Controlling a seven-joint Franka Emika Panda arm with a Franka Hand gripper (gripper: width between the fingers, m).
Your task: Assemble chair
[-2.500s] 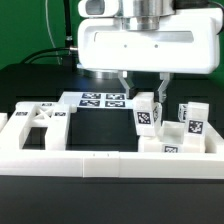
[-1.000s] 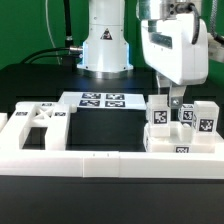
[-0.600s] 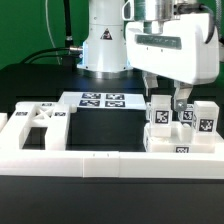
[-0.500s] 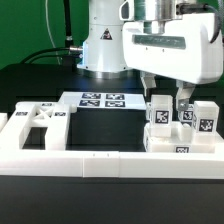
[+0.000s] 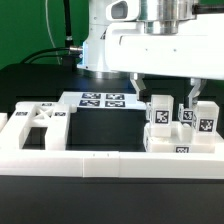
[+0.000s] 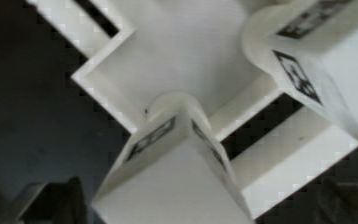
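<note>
As the gripper (image 5: 165,95) hangs spread, we see a chair block (image 5: 158,115) between its fingers. Neighbouring blocks (image 5: 204,120) crowd close.

No words, digits or brand legible anywhere, folks. Only signs: b/w square tags (image 5: 104,99), patterns too small to decode. Marker board (image 5: 70,97) carries several. X-braced seat (image 5: 36,128) has tags on top corners. At ext. view's right, front block (image 5: 158,102) & far-right block (image 5: 206,108) wear one each. Wrist view: blurred tags on near part (image 6: 167,180) & rounded part (image 6: 274,30), unreadable.
</note>
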